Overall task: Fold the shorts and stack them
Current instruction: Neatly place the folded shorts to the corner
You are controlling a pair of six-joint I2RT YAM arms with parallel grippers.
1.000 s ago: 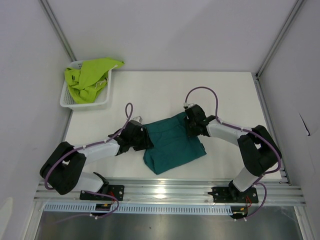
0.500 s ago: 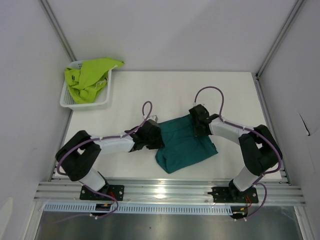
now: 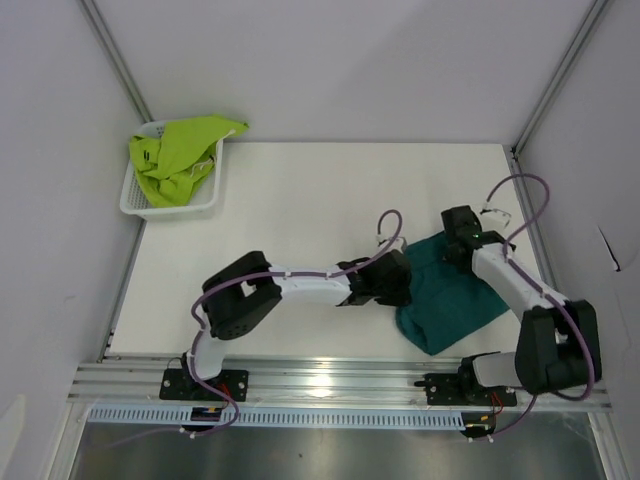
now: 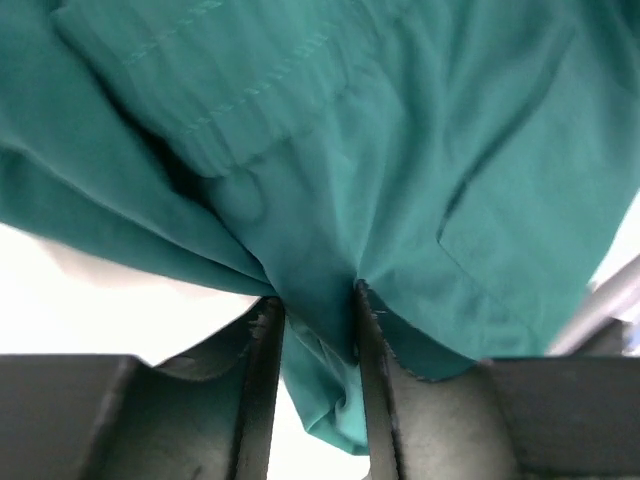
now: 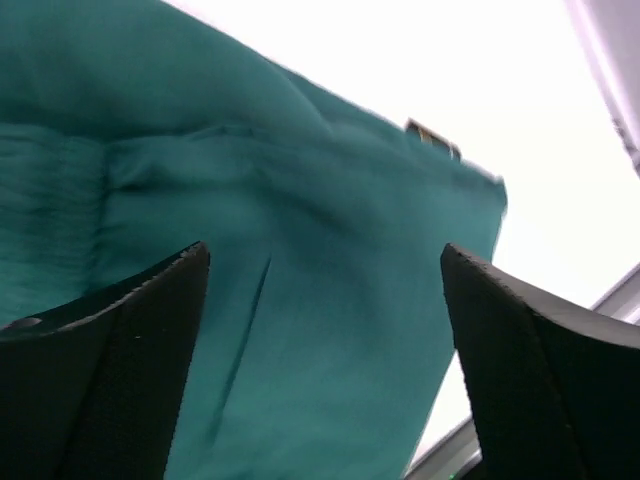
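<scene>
The dark teal shorts (image 3: 455,300) lie bunched at the near right of the table. My left gripper (image 3: 402,280) reaches in from the left, shut on their left edge. In the left wrist view a fold of teal fabric (image 4: 400,150) is pinched between the fingers (image 4: 262,360) of the left gripper (image 4: 315,310). Over the shorts' far edge my right gripper (image 3: 457,232) stands open. In its wrist view the right gripper (image 5: 325,260) has its jaws wide apart, and the teal cloth (image 5: 300,200) lies free below. The lime shorts (image 3: 182,152) hang over the white mesh basket (image 3: 135,205).
The basket stands at the table's far left corner. An aluminium rail (image 3: 340,380) runs along the near edge, close to the teal shorts' lower corner. A frame post (image 3: 530,215) and the wall bound the right side. The white table (image 3: 320,190) stretches behind the arms.
Both arms have carried the teal shorts from the middle to the near right of the table. The right gripper has opened and let go of the cloth; the left still holds it.
</scene>
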